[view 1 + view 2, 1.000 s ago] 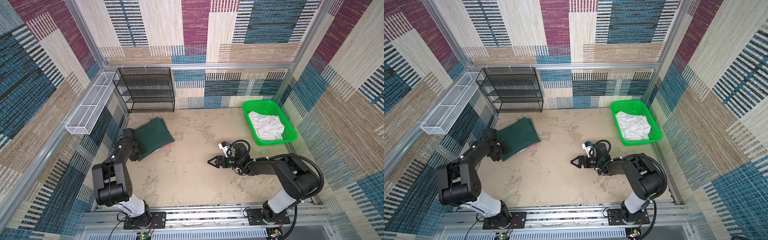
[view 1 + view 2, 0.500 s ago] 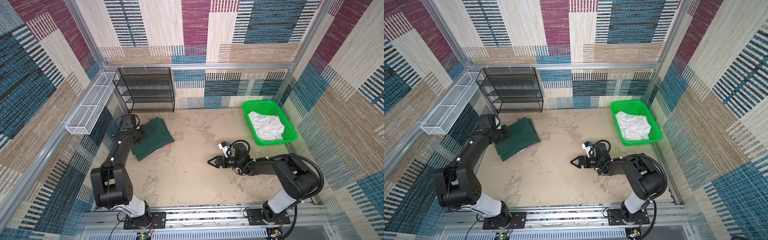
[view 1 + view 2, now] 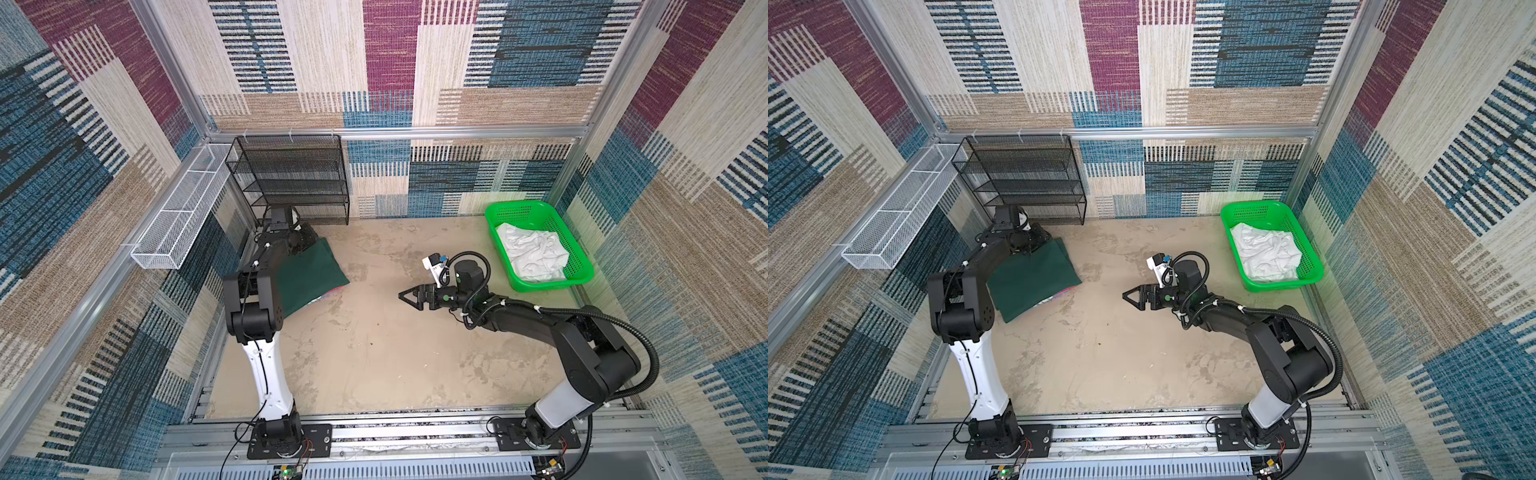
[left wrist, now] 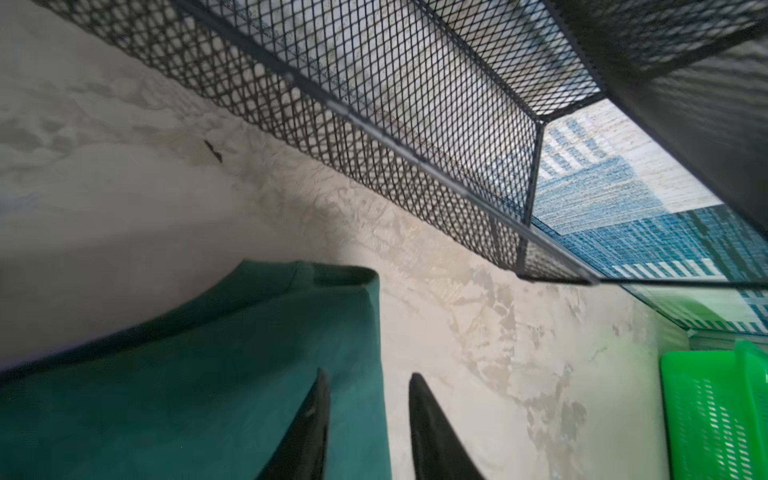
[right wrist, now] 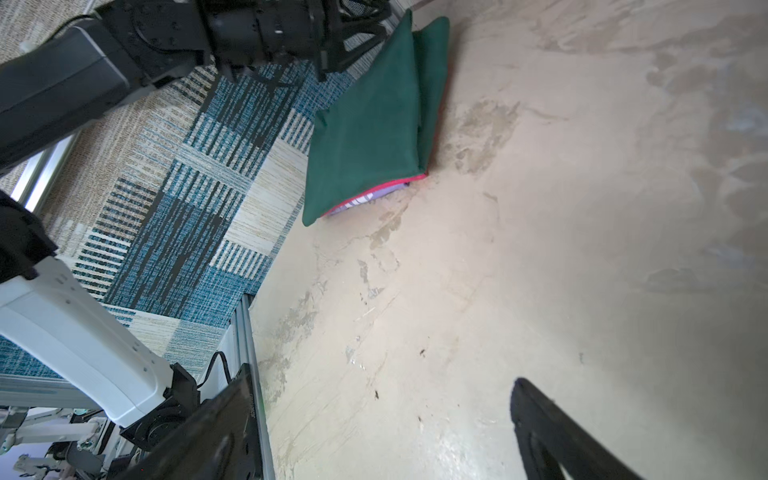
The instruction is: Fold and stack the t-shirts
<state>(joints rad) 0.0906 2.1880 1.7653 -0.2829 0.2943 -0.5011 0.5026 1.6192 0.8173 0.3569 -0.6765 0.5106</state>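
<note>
Left tool (image 4: 368,372) over folded dark-green t-shirt (image 5: 365,124), pink edge (image 5: 399,185) beneath.

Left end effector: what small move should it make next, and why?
Probably close on the cloth's edge. In the left wrist view the left end effector stands with jaws apart, astride an edge of the folded dark green t-shirt, which lies on the pink t-shirt; gripping there would let it straighten the stack.

Stained beige tabletop (image 3: 374,353), dark green t-shirt (image 3: 309,274) (pink t-shirt (image 5: 376,192) beneath), green basket (image 3: 544,285), mesh rack (image 3: 291,174)
</note>
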